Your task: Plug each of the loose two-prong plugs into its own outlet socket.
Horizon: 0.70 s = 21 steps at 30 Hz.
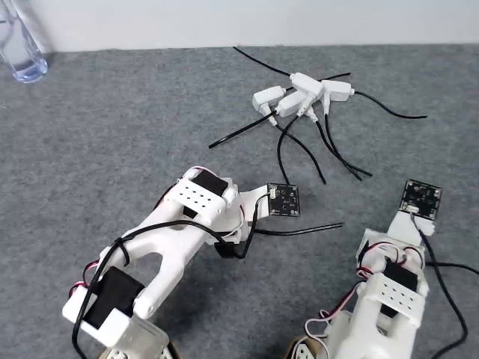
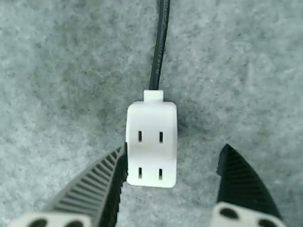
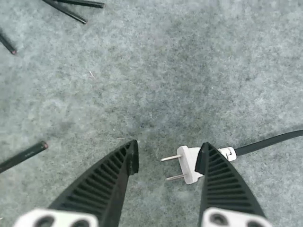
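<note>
In the left wrist view a white outlet socket (image 2: pixel 151 144) with two pairs of slots lies flat on the grey carpet, its black cord (image 2: pixel 158 52) running away from it. My left gripper (image 2: pixel 175 151) is open around the socket, with one finger (image 2: pixel 111 177) against its side and the other standing apart. The right wrist view has a white two-prong plug (image 3: pixel 188 164) lying on the carpet between the fingers of my open right gripper (image 3: pixel 169 144), close to one finger (image 3: pixel 215 175). Its prongs point into the gap.
A cluster of several white plugs and sockets (image 1: pixel 299 97) with black cords lies at the far middle of the table. A clear bottle (image 1: pixel 19 45) stands at the far left corner. A loose cord end (image 3: pixel 26 155) lies beside my right gripper. Grey carpet (image 1: pixel 112 127) covers the table.
</note>
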### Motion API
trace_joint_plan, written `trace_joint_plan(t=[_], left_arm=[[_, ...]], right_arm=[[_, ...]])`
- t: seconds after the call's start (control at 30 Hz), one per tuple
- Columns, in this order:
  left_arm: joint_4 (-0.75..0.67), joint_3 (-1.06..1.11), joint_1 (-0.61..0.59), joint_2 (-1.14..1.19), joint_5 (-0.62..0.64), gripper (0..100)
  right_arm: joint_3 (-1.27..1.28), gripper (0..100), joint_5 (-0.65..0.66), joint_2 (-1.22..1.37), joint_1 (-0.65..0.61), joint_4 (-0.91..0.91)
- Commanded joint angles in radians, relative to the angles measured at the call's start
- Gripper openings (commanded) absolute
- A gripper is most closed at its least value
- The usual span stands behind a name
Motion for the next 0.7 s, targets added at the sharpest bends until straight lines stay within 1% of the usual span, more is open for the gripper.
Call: trace_joint_plan(t=[0.0, 0.1, 0.2, 0.3, 0.43, 0.5, 0.57, 0.67], left_arm=[[0.086, -0.070, 0.021, -0.020, 0.069, 29], [0.164, -0.143, 0.051, -0.052, 0.232, 29], [0.222, -0.214, 0.052, -0.146, 0.387, 29], [0.307, -0.259, 0.057, -0.296, 0.522, 28], [0.385, -0.252, 0.049, -0.542, 0.692, 27], [0.416, -0.213, 0.008, -0.657, 0.740, 27], [0.416, -0.143, -0.043, -0.758, 0.761, 27], [0.382, -0.008, -0.170, -0.879, 0.764, 27]], right_arm=[[-0.008, 19.3, 0.012, -0.005, -0.015, -0.016], [-0.008, 19.6, 0.009, -0.008, -0.008, -0.016], [-0.008, 19.7, -0.008, -0.015, -0.007, -0.016], [-0.008, 19.7, -0.040, -0.015, -0.007, -0.013], [-0.008, 19.7, -0.043, -0.015, -0.008, -0.008], [-0.014, 19.7, -0.043, -0.016, -0.008, -0.007], [-0.017, 19.7, -0.043, -0.016, -0.008, -0.005], [-0.028, 19.7, -0.038, -0.016, -0.008, 0.001]])
